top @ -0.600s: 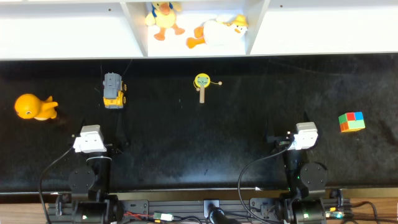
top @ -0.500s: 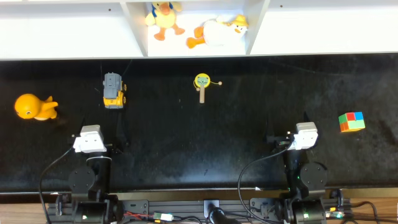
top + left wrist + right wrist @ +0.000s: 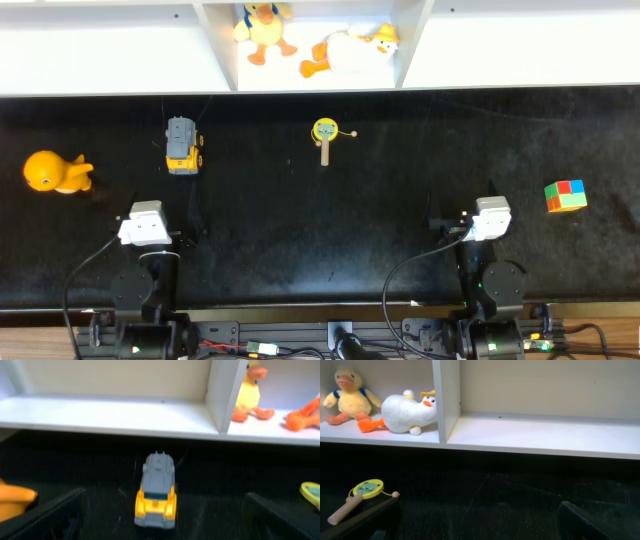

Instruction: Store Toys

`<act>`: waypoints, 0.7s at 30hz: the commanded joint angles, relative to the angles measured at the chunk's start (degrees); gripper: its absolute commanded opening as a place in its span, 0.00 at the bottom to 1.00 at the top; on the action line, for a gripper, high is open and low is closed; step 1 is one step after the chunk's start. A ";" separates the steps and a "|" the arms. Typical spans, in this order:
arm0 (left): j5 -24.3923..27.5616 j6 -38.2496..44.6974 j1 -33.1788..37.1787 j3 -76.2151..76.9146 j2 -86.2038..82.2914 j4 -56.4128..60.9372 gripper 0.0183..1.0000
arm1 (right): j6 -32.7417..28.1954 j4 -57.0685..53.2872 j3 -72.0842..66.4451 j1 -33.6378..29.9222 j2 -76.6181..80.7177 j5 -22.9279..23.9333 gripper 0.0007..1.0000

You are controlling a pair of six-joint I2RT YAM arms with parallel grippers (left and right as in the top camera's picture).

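Toy truck [image 3: 156,491] waits on the counter [image 3: 300,240] near 12 o'clock of the left arm [image 3: 145,225], both arms' jaws spread wide. Likely light, rigid plastic; wheels may roll, so pinch its flat sides.

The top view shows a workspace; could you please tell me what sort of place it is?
Probably a lab bench staged for toy tidying: a black table, a white shelf holding a yellow plush duck, and a toy truck loose on the table.
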 commanded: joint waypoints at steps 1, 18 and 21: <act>0.20 0.81 -0.09 4.35 0.24 -8.09 1.00 | 0.44 0.31 0.04 -0.37 -0.48 -0.35 1.00; 0.63 1.05 0.76 32.00 15.06 -41.05 1.00 | 0.44 0.31 0.04 -0.37 -0.48 -0.35 1.00; 0.98 1.03 4.13 35.80 17.92 -45.09 1.00 | 0.44 0.31 0.04 -0.37 -0.48 -0.35 1.00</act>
